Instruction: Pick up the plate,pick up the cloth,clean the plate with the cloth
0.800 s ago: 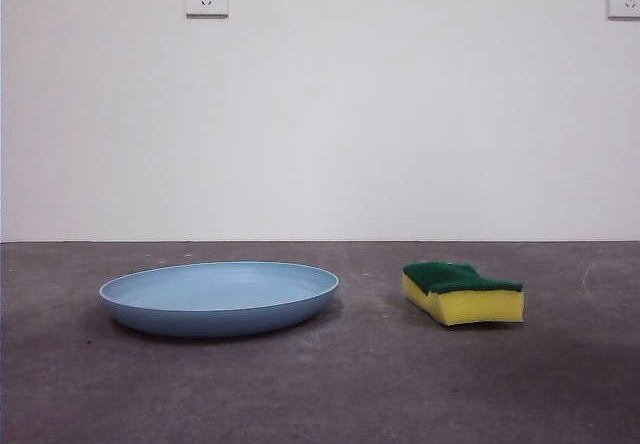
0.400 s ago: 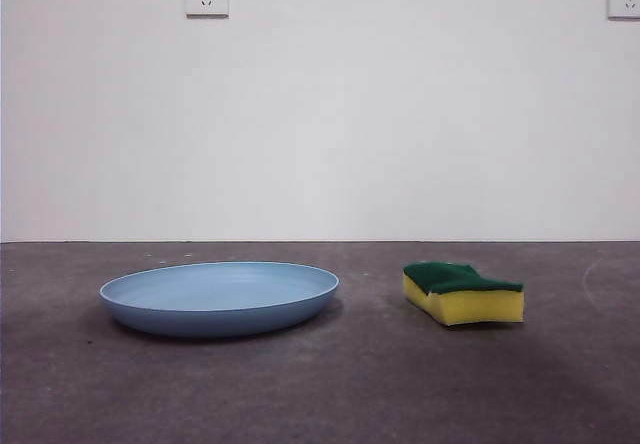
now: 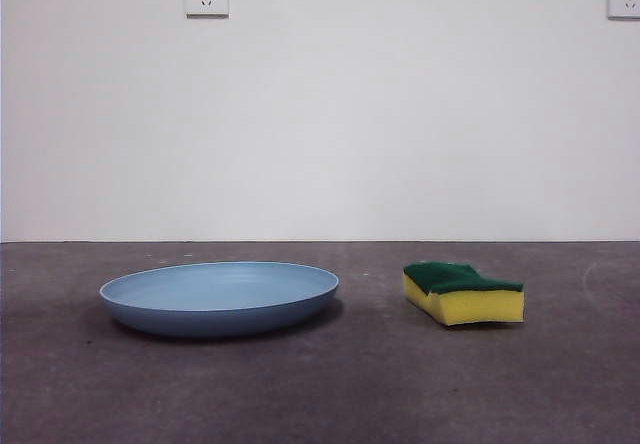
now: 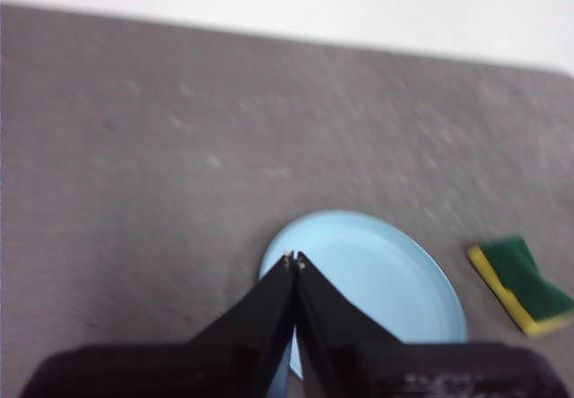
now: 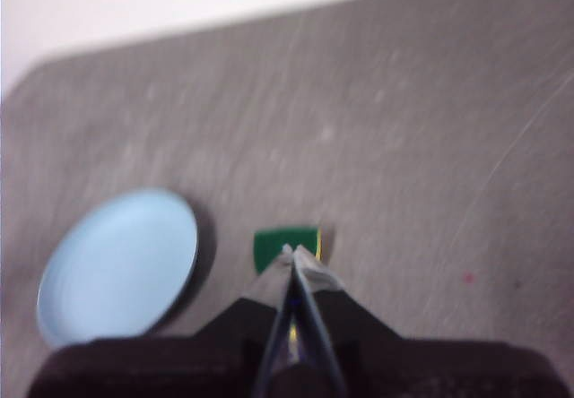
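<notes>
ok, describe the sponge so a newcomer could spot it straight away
On the grey table under the white wall lie two things, a wide light-blue plate and, apart from it toward the front view's right, the sponge. It is a small block with wavy sides, yellow foam under a dark green top, far smaller than the plate.

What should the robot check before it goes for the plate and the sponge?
1. Plate lies flat on the table, nothing in it: ok.
2. Sponge lies apart from the plate, green side up: ok.
3. Left gripper lined up high over the plate's edge: not ok, it is not over the plate yet.
4. Right gripper lined up high over the sponge: not ok, it is not over the sponge yet.
5. Jaws open for grasping: not ok, both pairs are shut.
6. Height above the table: ok, both grippers are well clear of it, though neither arm shows in the front view.
</notes>
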Robot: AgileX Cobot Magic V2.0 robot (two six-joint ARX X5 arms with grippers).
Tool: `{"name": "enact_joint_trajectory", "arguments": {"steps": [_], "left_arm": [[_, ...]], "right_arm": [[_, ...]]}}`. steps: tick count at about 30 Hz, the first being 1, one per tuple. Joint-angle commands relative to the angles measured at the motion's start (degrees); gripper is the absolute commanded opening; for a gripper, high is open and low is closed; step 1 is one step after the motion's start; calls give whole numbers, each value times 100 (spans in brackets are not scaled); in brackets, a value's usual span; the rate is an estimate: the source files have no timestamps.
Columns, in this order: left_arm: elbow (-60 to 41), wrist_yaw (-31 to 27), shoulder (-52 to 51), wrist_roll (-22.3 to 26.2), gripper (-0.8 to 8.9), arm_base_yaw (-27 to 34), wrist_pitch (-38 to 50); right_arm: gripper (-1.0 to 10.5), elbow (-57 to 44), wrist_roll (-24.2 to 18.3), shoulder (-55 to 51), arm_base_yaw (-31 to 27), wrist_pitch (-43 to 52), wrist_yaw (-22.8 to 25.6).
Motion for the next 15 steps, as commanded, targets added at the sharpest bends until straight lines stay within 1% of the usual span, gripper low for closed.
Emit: {"name": "enact_joint_trajectory", "arguments": {"steps": [1,4,6,7,8,9,10,11,15], "left_arm": [[437,323,688,238,-4,9,-308],[730,745,1196,234,1,9,-409],[780,979,1449,232,18,9,-269],[780,1064,1537,227,64,9,-203],[780,1080,1635,201,167,7,-166],[780,1071,1714,184,258,4,-155],[780,1045,1840,181,378,2,-153],[780,1058,1965,179,404,-2,-153],[791,1027,2590,59,404,-136,310]], "right_arm": [[1,378,-472,634,7,-348,-184],[7,568,-485,1097,7,-470,-186],[84,610,-487,1375,7,-470,-243],[149,616,-485,1467,7,-470,-286],[247,616,-483,1574,7,-470,-310],[321,616,-483,1644,7,-472,-306],[426,616,-483,1735,7,-472,-306],[473,616,-479,1794,7,-472,-308],[472,616,-476,1818,7,-369,-310]]}}
